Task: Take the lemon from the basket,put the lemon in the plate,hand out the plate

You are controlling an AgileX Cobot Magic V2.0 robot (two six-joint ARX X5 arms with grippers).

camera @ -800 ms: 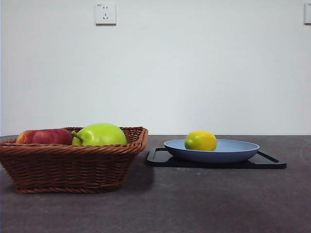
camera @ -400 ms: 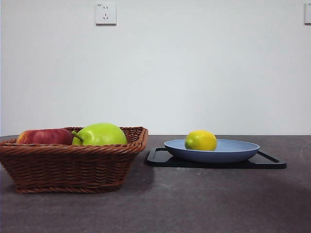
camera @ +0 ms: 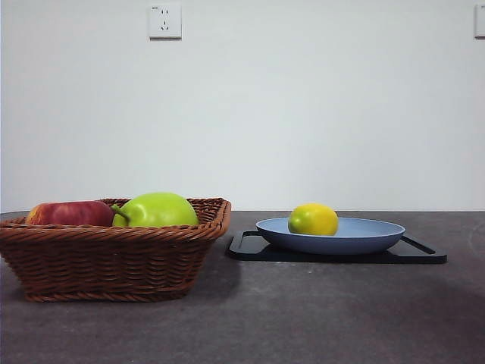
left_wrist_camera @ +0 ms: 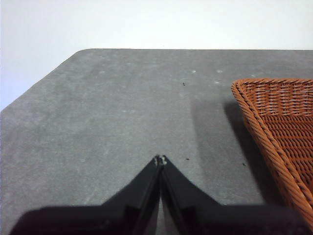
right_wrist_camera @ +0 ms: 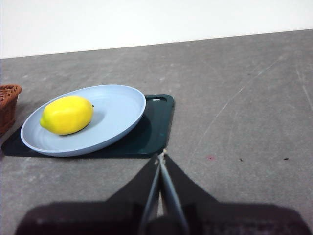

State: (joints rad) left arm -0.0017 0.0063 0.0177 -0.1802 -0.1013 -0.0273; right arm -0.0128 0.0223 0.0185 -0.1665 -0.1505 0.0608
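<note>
Seen from the front, the basket [camera: 114,254] sits at the lower left of the frame, on the table [camera: 318,318]. Inside it, an apple [camera: 68,213] lies at the left and a stemmed fruit [camera: 157,210] just to its right, the two touching, both rising above the rim. Right of the basket and a little further back, a flat tray [camera: 420,254] lies on the table, close to the basket's right side. The plate [camera: 356,236] rests on the tray. The lemon [camera: 312,219] lies in the plate, toward its left part. A wall socket [camera: 164,20] is at the upper left, above the basket.
</note>
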